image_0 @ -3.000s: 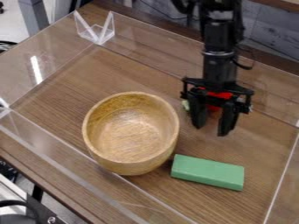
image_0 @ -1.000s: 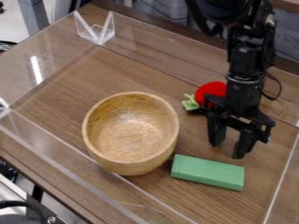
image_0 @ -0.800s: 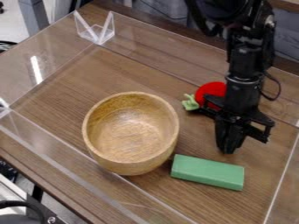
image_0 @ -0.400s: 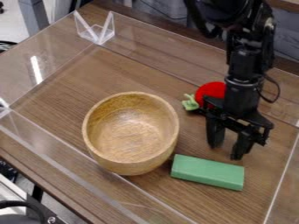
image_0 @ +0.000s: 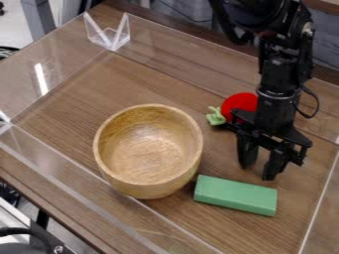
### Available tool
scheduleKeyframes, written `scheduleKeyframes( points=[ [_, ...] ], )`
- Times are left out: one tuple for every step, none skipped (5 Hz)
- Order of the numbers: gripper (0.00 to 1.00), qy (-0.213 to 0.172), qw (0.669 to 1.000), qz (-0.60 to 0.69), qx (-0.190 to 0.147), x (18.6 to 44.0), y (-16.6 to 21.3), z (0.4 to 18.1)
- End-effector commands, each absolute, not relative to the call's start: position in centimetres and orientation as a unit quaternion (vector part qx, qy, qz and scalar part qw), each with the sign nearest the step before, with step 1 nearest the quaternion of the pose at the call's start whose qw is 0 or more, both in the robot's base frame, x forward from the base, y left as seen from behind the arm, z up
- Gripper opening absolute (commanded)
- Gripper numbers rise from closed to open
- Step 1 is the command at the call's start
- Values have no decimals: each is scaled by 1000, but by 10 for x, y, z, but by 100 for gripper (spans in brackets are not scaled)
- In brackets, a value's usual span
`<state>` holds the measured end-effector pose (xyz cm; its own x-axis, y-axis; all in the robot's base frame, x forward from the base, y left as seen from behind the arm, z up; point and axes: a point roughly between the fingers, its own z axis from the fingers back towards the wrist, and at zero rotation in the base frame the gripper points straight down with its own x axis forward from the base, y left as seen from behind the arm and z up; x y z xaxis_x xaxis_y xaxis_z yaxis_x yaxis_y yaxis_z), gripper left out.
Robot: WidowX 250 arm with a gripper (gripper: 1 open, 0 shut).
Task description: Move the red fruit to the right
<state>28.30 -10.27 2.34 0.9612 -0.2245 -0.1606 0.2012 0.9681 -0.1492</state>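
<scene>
The red fruit [image_0: 237, 103] lies on the wooden table, its green leafy cap [image_0: 215, 117] pointing left toward the bowl. It sits just behind my gripper [image_0: 263, 165], partly hidden by the arm. The gripper points down near the table surface with its black fingers [image_0: 248, 152] spread apart and nothing between them. It stands in front of and slightly right of the fruit, not touching it as far as I can see.
A wooden bowl [image_0: 149, 150] stands left of the gripper. A flat green block [image_0: 236, 194] lies near the front, just below the gripper. Clear acrylic walls [image_0: 47, 74] enclose the table; the right wall [image_0: 324, 189] is close to the gripper.
The fingers closed briefly and have spread apart again. The arm moved to the right, and the fruit has not moved.
</scene>
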Motion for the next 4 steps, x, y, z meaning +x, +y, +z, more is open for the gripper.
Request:
scheduleKeyframes(
  points=[
    [100, 37, 991, -104, -69, 292, -105, 50],
    [0, 32, 992, -100, -68, 295, -102, 50],
    [0, 27, 993, -97, -67, 297, -101, 49],
    [0, 24, 993, -97, -66, 295, -102, 49]
  ],
)
